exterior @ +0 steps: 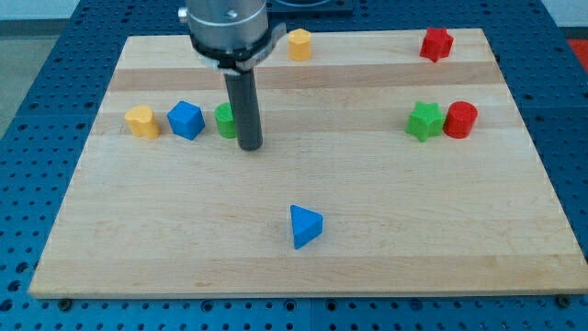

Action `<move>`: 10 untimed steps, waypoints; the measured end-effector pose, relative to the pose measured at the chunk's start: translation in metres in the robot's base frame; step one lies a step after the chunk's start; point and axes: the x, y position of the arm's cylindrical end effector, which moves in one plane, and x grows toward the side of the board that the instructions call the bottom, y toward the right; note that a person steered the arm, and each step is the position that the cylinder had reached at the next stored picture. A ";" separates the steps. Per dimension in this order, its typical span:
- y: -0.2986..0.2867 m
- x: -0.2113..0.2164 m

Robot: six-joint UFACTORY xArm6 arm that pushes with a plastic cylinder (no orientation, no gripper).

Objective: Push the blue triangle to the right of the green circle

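Note:
The blue triangle (305, 226) lies on the wooden board (386, 257) near the view's bottom centre. The green circle (225, 120) sits in the left half, partly hidden behind my rod. My tip (250, 145) rests on the board just right of the green circle, touching or nearly touching it. The tip is well above and to the left of the blue triangle.
A blue cube (186, 119) and a yellow block (141, 121) stand in a row left of the green circle. A yellow hexagon (299, 43) sits at the top centre. A red star (437, 43) is at the top right. A green star (424, 120) touches a red cylinder (460, 119) at the right.

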 end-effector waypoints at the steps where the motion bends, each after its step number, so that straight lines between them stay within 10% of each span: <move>1: -0.012 0.044; 4: 0.041 0.175; 10: 0.058 0.104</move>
